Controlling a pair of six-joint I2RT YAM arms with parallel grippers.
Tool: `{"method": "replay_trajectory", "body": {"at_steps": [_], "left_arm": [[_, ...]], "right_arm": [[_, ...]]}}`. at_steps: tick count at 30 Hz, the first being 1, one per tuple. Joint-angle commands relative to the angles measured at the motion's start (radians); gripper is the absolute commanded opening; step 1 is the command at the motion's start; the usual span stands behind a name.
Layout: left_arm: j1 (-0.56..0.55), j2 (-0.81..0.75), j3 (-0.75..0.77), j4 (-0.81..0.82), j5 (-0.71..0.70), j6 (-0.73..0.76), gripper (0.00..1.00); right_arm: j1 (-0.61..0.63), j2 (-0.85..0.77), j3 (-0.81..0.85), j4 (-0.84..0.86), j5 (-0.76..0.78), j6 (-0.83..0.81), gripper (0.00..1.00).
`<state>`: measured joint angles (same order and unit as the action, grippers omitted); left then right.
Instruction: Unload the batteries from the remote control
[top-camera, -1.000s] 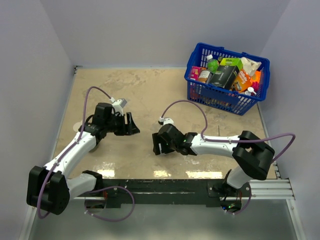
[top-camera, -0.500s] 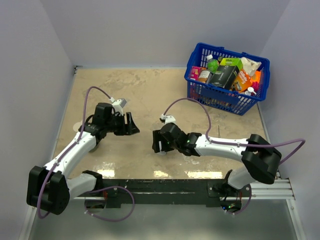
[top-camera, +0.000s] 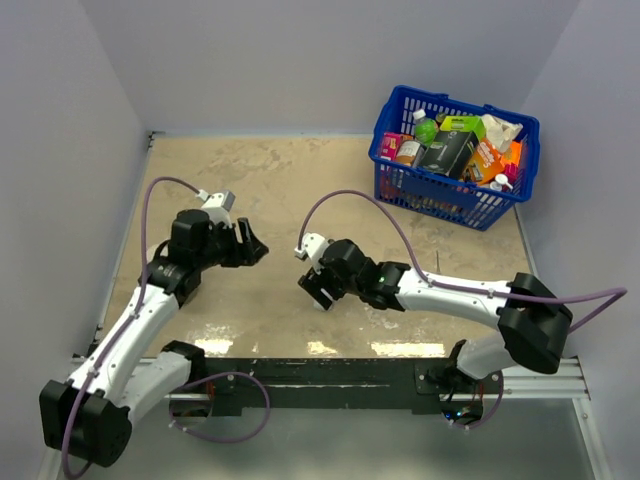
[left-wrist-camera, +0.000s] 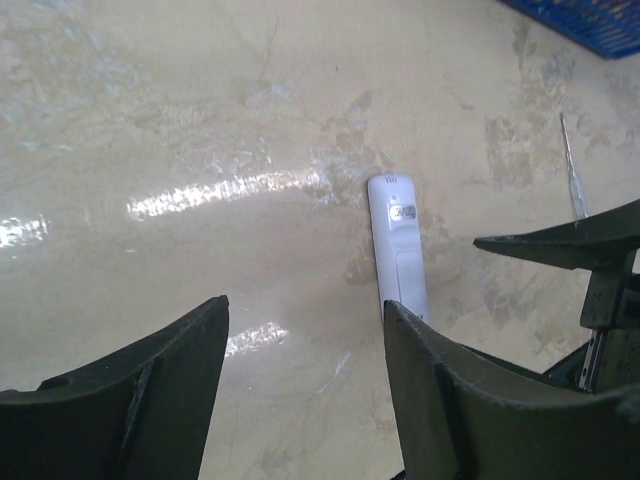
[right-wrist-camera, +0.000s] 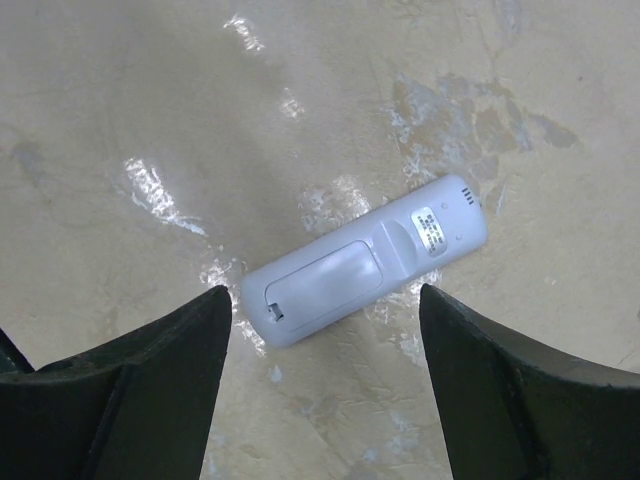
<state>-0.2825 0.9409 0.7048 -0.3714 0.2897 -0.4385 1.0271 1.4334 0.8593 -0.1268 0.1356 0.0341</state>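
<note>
The remote control (right-wrist-camera: 365, 270) lies back-up on the table (right-wrist-camera: 120, 90), cover (right-wrist-camera: 325, 280) seemingly shut. The right gripper (right-wrist-camera: 322, 305) hovers over it, jaws spread; the left gripper (left-wrist-camera: 305, 320) is nearby, jaws spread too. Best to pin one end, then slide the cover squarely.

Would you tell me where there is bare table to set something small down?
Free: the far-left table stretch beyond the left gripper, and the middle strip left of the basket. Crowded: between left and right gripper, around the remote control.
</note>
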Motion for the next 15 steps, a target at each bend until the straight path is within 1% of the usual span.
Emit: {"method": "replay_trajectory", "body": {"at_steps": [1,3,5,8,11,15], "left_arm": [[-0.001,-0.089,0.015,-0.003,-0.125,-0.025,0.68],[-0.001,-0.128,0.015,-0.018,-0.184,-0.032,0.68],[-0.001,-0.145,0.021,-0.029,-0.233,-0.042,0.68],[0.000,-0.172,0.022,-0.037,-0.273,-0.049,0.68],[0.000,-0.185,0.024,-0.043,-0.284,-0.051,0.69],[0.000,-0.172,0.024,-0.047,-0.285,-0.046,0.69]], "right_arm": [[-0.002,0.007,0.040,-0.020,-0.093,-0.197,0.77],[-0.002,0.024,0.050,-0.030,-0.132,-0.220,0.77],[-0.002,0.035,0.044,-0.016,-0.133,-0.237,0.77],[-0.004,0.061,0.047,-0.005,-0.152,-0.266,0.75],[-0.004,0.100,0.061,-0.016,-0.166,-0.284,0.74],[-0.004,0.140,0.064,-0.017,-0.137,-0.286,0.72]]}}
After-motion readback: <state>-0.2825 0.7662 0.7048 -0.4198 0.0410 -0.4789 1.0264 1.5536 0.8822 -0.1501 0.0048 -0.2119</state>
